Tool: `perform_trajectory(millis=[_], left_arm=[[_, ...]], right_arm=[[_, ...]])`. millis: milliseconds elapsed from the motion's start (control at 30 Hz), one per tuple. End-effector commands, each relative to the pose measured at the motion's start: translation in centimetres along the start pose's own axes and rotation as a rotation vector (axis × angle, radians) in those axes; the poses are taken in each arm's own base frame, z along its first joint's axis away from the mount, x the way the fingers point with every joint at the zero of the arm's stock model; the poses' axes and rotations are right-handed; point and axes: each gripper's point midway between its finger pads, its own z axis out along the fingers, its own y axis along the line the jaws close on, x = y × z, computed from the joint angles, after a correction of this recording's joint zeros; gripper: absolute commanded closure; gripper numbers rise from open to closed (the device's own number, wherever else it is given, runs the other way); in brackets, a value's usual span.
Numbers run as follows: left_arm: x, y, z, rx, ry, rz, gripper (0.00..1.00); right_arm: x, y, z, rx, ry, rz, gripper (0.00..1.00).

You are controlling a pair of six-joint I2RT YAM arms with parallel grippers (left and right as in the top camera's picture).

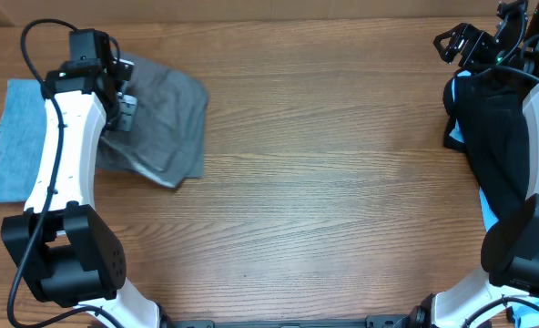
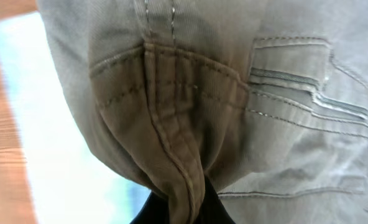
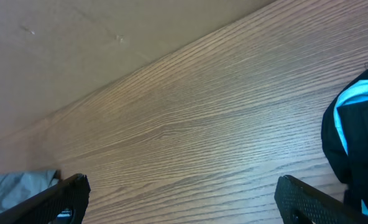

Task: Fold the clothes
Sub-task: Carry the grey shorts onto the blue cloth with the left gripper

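- The grey garment [image 1: 169, 118] is held up at the far left of the table [image 1: 324, 182]. Its left edge overlaps a denim-blue garment [image 1: 15, 137], and the left arm reaches over it.
- The left gripper [image 1: 124, 102] is clenched on the grey garment. In the left wrist view a thick stitched seam [image 2: 171, 137] gathers into a bunch and runs down between the jaws.
- The right gripper [image 1: 458, 43] is released, its jaws wide and holding nothing. It hovers at the far right corner, near a black garment [image 1: 497, 137] with light blue cloth [image 3: 358, 93] showing at its edge.
- Handling, as a judgement: the grey woven cloth looks soft and limp but fairly heavy, so it should drape and sag from any single hold rather than keep its shape. It looks neither fragile nor slippery.
- Where to hold, as a judgement: the layered seam is a firm place to pinch, and so is the stitched pocket [image 2: 296, 81] edge beside it. A second hold at a free corner would let the cloth be pulled flat.
- Orientation: the garment is crumpled into a blocky bundle, so its true long axis cannot be told. In the overhead view the bundle runs slightly longer from far to near, with one loose corner [image 1: 174, 180] pointing towards the near right.
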Motion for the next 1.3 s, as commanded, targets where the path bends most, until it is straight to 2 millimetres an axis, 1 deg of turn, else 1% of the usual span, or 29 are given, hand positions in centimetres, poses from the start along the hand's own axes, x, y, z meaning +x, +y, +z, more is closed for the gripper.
perform_trajectory(millis=[0,67,200,400,467,633,733,800,933,1033,1133,1200,1267], left_arm=[[-0.8,6.3,-3.3,-0.266,-0.031,0.048,0.96],[-0.9,7.6,-3.3,-0.287,-0.042,0.047,0.96],[-0.6,9.1,-3.3,-0.309,-0.039,0.052,0.96],[0.5,13.7,-3.1,-0.380,-0.045,0.019,0.96],[0.9,15.6,-3.0,-0.401,-0.060,-0.010,0.96],[1.1,17.3,-2.0,-0.296,-0.170,-0.090,0.96],[1.9,20.3,-2.3,-0.350,-0.204,-0.183,0.96],[1.9,21.6,-2.5,-0.361,-0.246,-0.235,0.96],[0.7,22.1,-2.7,-0.329,-0.334,-0.230,0.96],[0.7,21.7,-1.7,-0.316,-0.317,-0.193,0.96],[1.2,21.4,0.6,-0.289,-0.278,-0.193,0.96],[1.9,20.8,3.0,-0.257,-0.231,-0.191,0.96],[2.7,20.7,4.8,-0.252,-0.185,-0.193,0.96]], right_arm=[[-0.1,0.1,-0.1,-0.001,-0.003,-0.004,0.00],[-0.1,0.1,-0.1,-0.001,-0.003,-0.004,0.00],[-0.1,0.1,-0.1,-0.001,-0.003,-0.004,0.00],[-0.1,0.1,-0.1,-0.001,-0.003,-0.004,0.00],[-0.1,0.1,-0.1,-0.001,-0.003,-0.004,0.00],[-0.1,0.1,-0.1,-0.001,-0.003,-0.004,0.00],[-0.1,0.1,-0.1,-0.001,-0.003,-0.004,0.00],[-0.1,0.1,-0.1,-0.001,-0.003,-0.004,0.00],[-0.1,0.1,-0.1,-0.001,-0.003,-0.004,0.00],[-0.1,0.1,-0.1,-0.001,-0.003,-0.004,0.00],[-0.1,0.1,-0.1,-0.001,-0.003,-0.004,0.00],[-0.1,0.1,-0.1,-0.001,-0.003,-0.003,0.00],[-0.1,0.1,-0.1,-0.001,-0.003,-0.004,0.00]])
